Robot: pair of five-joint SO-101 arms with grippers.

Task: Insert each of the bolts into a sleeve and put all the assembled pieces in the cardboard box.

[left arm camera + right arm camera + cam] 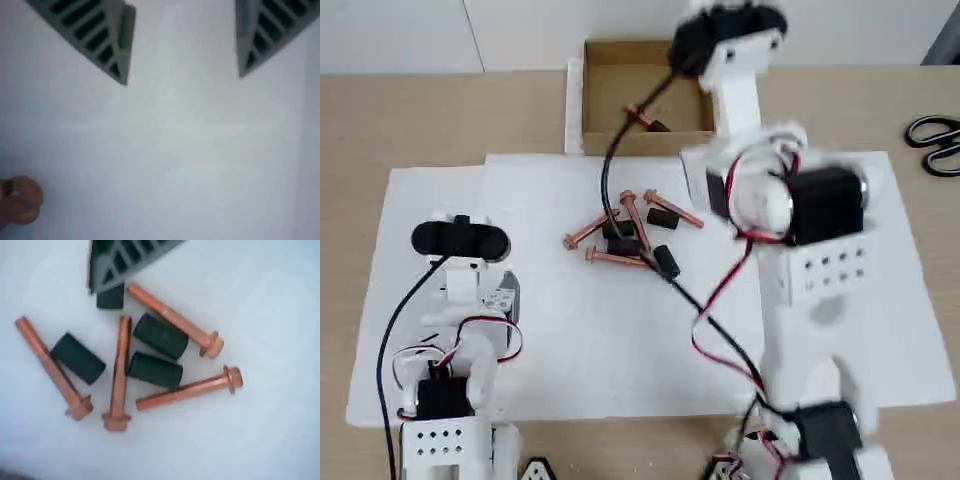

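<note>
A white paper point(600, 350) lies on the worktop point(420, 110). Near its middle, four loose bolts point(615, 257) and four sleeves point(665, 258) lie in one small heap. Some of them touch, but all are separate pieces. The box point(620, 48) stands at 12 o'clock from the heap, at the far edge of the paper. Inside it lies one assembled piece point(648, 122), a bolt in a sleeve.

The left hand point(182, 72) is spread wide over bare paper, at about 8 o'clock from the heap, and it holds nothing. A bolt head point(20, 200) shows near it.

The right hand point(112, 265) is high above the heap, clear of the sleeves point(110, 297). Whether it is spread or pressed together cannot be told.

Between 2 and 3 o'clock, well apart from the heap and off the paper, lie scissors point(935, 140).
</note>
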